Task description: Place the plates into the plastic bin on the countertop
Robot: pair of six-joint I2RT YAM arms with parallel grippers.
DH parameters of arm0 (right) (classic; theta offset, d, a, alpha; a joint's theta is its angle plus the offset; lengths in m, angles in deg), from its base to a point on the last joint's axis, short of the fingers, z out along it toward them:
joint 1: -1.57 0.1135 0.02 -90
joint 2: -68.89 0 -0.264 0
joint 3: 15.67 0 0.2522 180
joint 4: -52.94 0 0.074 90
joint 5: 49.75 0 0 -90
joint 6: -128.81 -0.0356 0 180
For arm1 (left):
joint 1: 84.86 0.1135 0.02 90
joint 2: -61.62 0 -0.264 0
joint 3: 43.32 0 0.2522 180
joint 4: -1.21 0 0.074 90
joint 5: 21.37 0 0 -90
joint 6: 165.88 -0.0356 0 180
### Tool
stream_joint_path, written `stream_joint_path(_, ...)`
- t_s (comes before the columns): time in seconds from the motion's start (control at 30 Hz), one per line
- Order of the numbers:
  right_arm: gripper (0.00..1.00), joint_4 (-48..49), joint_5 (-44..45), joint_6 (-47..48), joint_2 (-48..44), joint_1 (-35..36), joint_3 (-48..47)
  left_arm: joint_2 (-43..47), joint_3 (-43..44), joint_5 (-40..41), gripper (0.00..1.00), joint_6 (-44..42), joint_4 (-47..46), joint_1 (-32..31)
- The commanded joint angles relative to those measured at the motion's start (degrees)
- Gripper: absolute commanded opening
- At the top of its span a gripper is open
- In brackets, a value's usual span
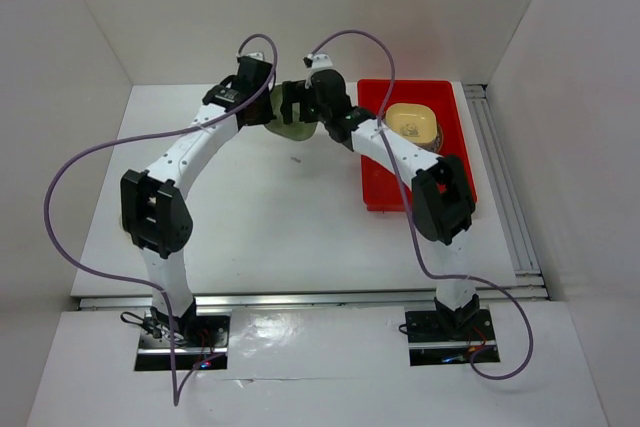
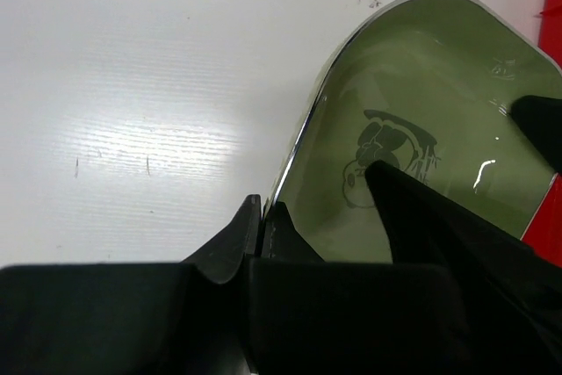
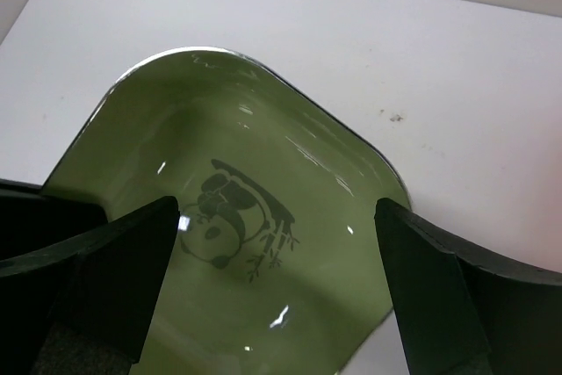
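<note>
A green rounded-square plate [image 1: 295, 131] with a panda print is held up above the white countertop [image 1: 250, 207], just left of the red plastic bin [image 1: 375, 187]. My left gripper [image 2: 265, 212] is shut on the plate's left rim [image 2: 413, 85], one finger inside and one outside. In the top view it [image 1: 272, 113] is at the plate's left side. My right gripper [image 3: 279, 243] is open and hovers over the same plate [image 3: 263, 155], a finger at each side, not touching. In the top view it [image 1: 298, 103] is above the plate. A yellowish dish [image 1: 412, 123] sits in the bin.
A corner of the red bin [image 2: 551, 6] shows at the right edge of the left wrist view. A metal rail [image 1: 497, 167] runs along the countertop's right side. White walls close the left, back and right.
</note>
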Motion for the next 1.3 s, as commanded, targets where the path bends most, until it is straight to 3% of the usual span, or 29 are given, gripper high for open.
stream_joint_path(0.0,1.00,-1.8,5.5,1.8,-6.3,0.2,1.3,1.5,5.2,3.8,0.00,0.8,-0.2,0.9)
stream_joint_path(0.33,1.00,-1.0,8.9,1.6,-7.2,0.2,7.6,1.9,6.4,5.4,0.00,0.8,-0.2,1.4)
stream_joint_path(0.5,0.96,-0.3,4.8,0.5,-6.4,0.2,8.4,4.4,3.4,2.3,0.00,1.4,-2.2,1.9)
stream_joint_path(0.53,0.91,-0.3,4.1,0.0,-5.6,0.2,8.4,5.0,1.8,0.4,0.00,1.9,-3.8,1.9)
stream_joint_path(0.67,0.56,0.9,-1.1,-2.0,-4.3,-0.3,7.8,7.0,-0.5,-3.5,0.00,1.9,-6.1,1.9)
stream_joint_path(0.7,0.35,1.7,-2.1,-2.0,-4.3,-0.3,7.8,7.0,-1.1,-4.3,0.00,2.4,-6.6,1.9)
stream_joint_path(0.77,0.08,2.3,-3.5,-3.7,-4.3,-0.9,7.8,7.5,-1.7,-6.2,0.00,2.4,-7.2,1.9)
stream_joint_path(0.8,0.00,2.3,-3.5,-4.2,-5.0,-0.9,7.8,8.0,-2.3,-6.7,0.09,1.7,-7.2,1.2)
stream_joint_path(0.87,0.00,1.3,-0.1,-4.2,-6.3,-1.4,7.2,9.3,-3.9,-4.7,0.54,1.7,-7.2,-0.6)
stream_joint_path(0.9,0.00,-0.7,1.9,-4.2,-6.9,-1.4,6.7,10.1,-4.4,-3.6,0.84,1.7,-6.4,-0.6)
stream_joint_path(0.93,0.00,-2.3,6.7,-3.5,-7.4,-1.4,6.7,10.9,-5.1,-2.4,0.96,2.4,-4.5,-0.6)
stream_joint_path(1.07,0.00,-9.3,14.1,1.7,-13.3,-6.3,8.7,16.1,-6.1,2.3,1.00,6.5,5.1,3.6)
stream_joint_path(1.27,0.00,-12.0,14.6,4.6,-21.8,-17.7,16.6,23.5,-11.5,4.4,1.00,8.5,12.4,12.6)
